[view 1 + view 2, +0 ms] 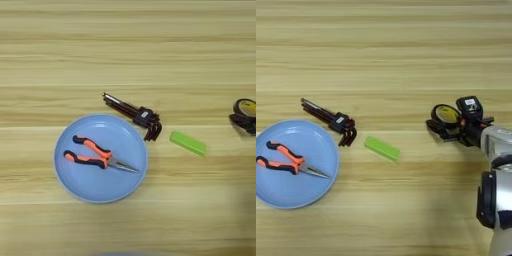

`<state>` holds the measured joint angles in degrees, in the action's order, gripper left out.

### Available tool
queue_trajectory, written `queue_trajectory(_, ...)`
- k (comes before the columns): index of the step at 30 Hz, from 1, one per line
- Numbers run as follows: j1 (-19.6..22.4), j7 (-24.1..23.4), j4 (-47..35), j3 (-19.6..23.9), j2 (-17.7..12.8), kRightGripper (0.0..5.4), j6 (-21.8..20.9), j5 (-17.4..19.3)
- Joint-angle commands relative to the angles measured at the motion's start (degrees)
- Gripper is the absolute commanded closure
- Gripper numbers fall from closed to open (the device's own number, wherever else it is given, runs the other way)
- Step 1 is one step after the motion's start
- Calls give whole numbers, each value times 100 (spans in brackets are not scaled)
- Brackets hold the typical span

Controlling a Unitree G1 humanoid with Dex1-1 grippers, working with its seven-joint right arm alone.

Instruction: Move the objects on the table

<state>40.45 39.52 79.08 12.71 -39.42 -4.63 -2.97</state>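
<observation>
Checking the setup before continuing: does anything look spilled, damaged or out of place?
Nothing stands out. The pliers lie in the blue plate; the hex-key bundle and green bar lie flat on the table; the right gripper is at the tape ring.

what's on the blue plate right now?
Only the orange-and-black needle-nose pliers, lying flat on the blue plate, tips pointing toward the right rim. The hex-key bundle lies on the table just outside the rim. Plate surface under the pliers is hidden.

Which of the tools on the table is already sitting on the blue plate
The orange-and-black pliers; they lie inside the blue plate, while the others rest on bare wood.
</observation>
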Motion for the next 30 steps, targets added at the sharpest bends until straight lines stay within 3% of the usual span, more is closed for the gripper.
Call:
queue_trajectory(1, 493, -180, -271, -45, -124, 3, -111, -29)
queue_trajectory(11, 571, -542, -195, -30, -129, 3, 371, -7)
queue_trajectory(22, 536, -540, -198, -65, -110, 132, 524, -55)
queue_trajectory(30, 605, -507, -222, 3, -72, 136, 409, 22)
